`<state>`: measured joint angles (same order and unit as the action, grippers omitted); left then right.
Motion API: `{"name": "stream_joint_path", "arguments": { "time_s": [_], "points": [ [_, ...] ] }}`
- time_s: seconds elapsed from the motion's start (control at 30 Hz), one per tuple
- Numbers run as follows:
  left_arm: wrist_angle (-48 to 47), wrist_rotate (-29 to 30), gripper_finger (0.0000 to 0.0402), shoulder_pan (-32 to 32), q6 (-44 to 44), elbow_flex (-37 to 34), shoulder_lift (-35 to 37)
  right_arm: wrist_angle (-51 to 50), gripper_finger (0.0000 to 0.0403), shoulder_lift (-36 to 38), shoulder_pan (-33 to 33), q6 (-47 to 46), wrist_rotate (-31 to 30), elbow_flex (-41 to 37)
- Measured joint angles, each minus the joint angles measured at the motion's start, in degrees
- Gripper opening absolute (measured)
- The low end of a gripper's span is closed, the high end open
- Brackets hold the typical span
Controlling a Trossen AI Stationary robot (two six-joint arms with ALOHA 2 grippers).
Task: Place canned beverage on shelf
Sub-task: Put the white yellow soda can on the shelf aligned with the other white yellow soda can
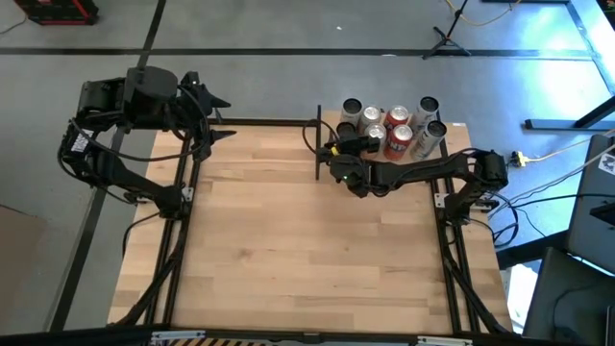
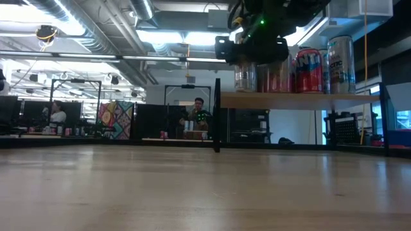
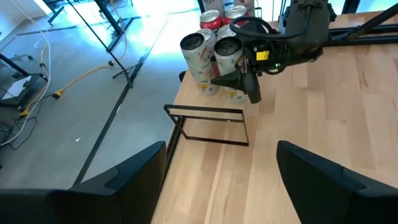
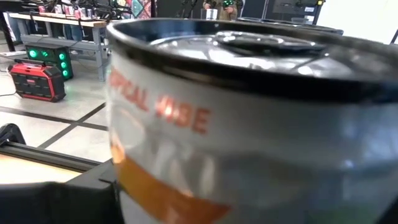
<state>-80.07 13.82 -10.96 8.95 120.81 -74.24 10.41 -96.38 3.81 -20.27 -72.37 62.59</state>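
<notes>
A white can with orange lettering (image 4: 249, 137) stands upright on the shelf (image 2: 359, 99) at the table's far right, at the left end of a group of cans. It also shows as a silver can (image 2: 246, 78) and a can (image 3: 229, 57) behind one dark finger. My right gripper (image 1: 354, 144) reaches level from the near side, open, with a finger on either side of this can. My left gripper (image 3: 221, 186) waits open and empty above the table's far left corner (image 1: 216, 120). My right gripper's fingers (image 3: 235, 82) run along the can's sides, level, coming from the table's near side. The can's bottom rests on the shelf board. The gripper's own body and the can hide the inner faces, so I cannot tell whether the fingers touch it.
Several other cans crowd the shelf, among them red ones (image 2: 308, 70) and a tall silver one (image 2: 340, 64). A black post (image 2: 217, 115) stands at the shelf's left end. The wooden tabletop (image 1: 307, 250) lies bare on the near side. People sit in the room beyond the table.
</notes>
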Motion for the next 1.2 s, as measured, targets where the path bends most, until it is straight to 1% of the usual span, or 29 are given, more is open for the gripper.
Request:
{"name": "stream_joint_path", "arguments": {
  "time_s": [0.23,0.37,0.6,0.73,0.9,1.1,1.2],
  "points": [
    [0.0,-0.1,0.0295,0.0,-0.6,0.0,0.0,0.1,0.0298,0.0,0.0,0.0,0.2,0.0],
    [0.0,-1.8,0.0295,0.0,-0.9,0.0,0.0,0.0,0.0298,0.0,0.0,0.5,0.3,0.6],
    [0.0,-1.9,0.0295,0.0,-0.9,0.0,0.0,0.0,0.0298,0.1,0.0,9.6,0.2,5.3],
    [0.0,-1.9,0.0295,0.0,-0.9,0.0,0.0,0.0,0.0298,0.1,-0.1,12.7,-1.6,6.7],
    [0.0,-1.9,0.0295,0.0,-0.9,0.0,0.0,-1.8,0.0298,0.1,-0.1,15.1,-2.3,6.8],
    [0.0,-1.9,0.0295,0.0,-0.9,0.0,0.0,-2.0,0.0298,0.1,-0.1,21.4,-8.5,6.8],
    [0.0,-1.9,0.0295,0.0,-0.9,0.0,0.0,-1.3,0.0298,0.1,-0.6,22.8,-8.3,6.7]
  ]
}}
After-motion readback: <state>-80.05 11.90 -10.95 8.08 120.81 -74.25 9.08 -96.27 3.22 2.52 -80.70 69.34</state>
